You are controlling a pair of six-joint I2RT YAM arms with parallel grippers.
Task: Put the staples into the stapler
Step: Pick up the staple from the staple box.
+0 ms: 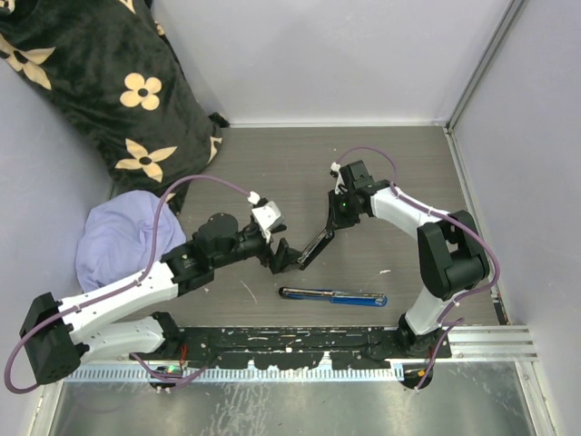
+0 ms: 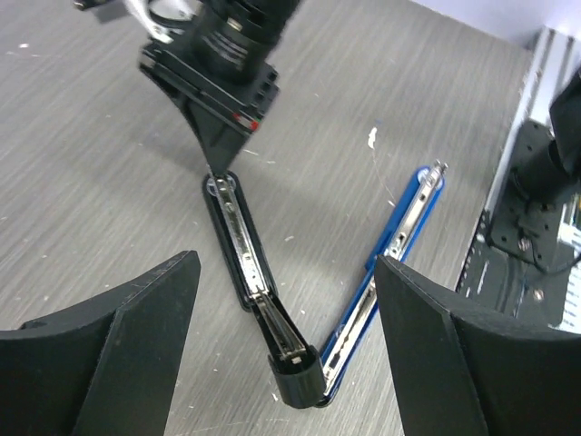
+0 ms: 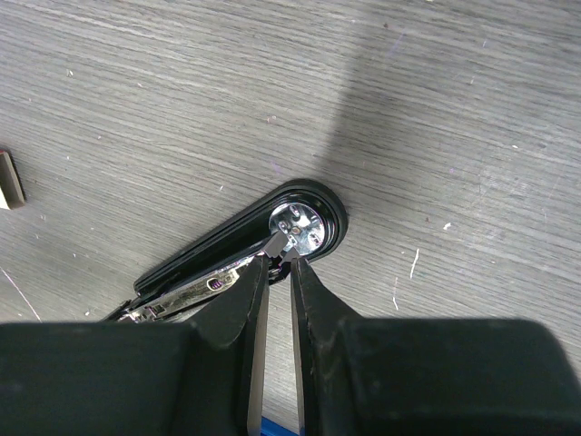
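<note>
A black stapler (image 1: 313, 243) is held opened at a slant over the grey table, its metal magazine (image 2: 238, 238) bare and its hinge cap nearest me. My right gripper (image 1: 329, 224) is shut on the metal tip at the stapler's front end (image 3: 292, 227), just above the round anvil. The wide-open left gripper (image 2: 286, 350) straddles the hinge end, and its fingers (image 2: 136, 345) touch nothing. A blue stapler (image 1: 334, 296) lies opened flat beside it (image 2: 399, 232). I cannot make out the staples in any view.
A purple cloth (image 1: 118, 241) and a black flowered cushion (image 1: 100, 82) fill the left side. White walls close the back and right. A small pale rectangle (image 3: 9, 179) is cut off at the frame's left edge. The arms' mounting rail (image 1: 300, 341) runs along the near edge.
</note>
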